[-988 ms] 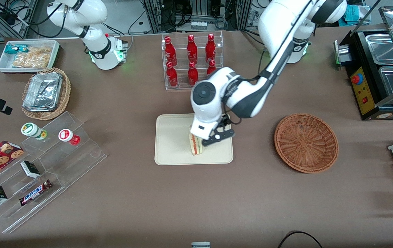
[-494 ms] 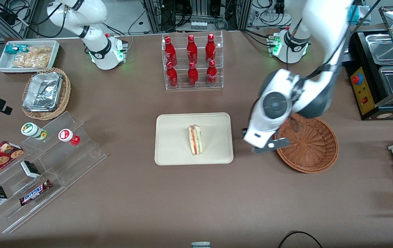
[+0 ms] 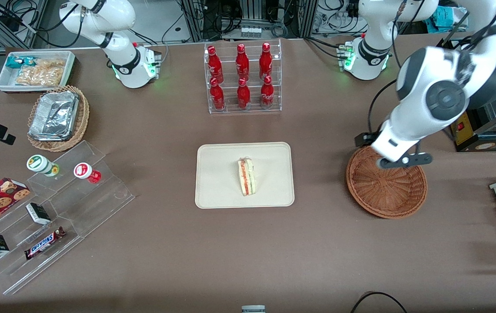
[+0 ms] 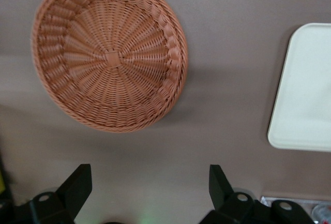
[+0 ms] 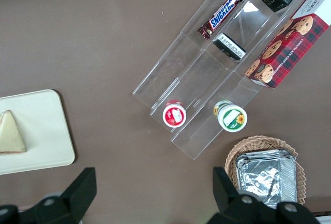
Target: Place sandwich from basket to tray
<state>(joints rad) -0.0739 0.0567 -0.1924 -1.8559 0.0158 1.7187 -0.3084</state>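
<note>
The sandwich (image 3: 246, 176) sits on the tray (image 3: 217, 178), standing on its long edge with the red and green filling showing, well inside the rim, so the placing itself looks done and what is left is a tidy retreat. To do that well, the arm wants height and a path clear of the bottle rack (image 3: 242, 78), with nothing brushing the wicker rim below it. The tray lies well apart from the gripper (image 4: 150, 190), off toward the parked arm's end of the table. The basket (image 3: 386, 181) sits directly under the gripper and holds nothing. The gripper hangs above the basket's farther rim, its two fingers (image 4: 77, 187) spread wide apart and gripping nothing. The wrist camera looks straight down on the bare woven bowl, and one end of the tray shows beside it.
</note>
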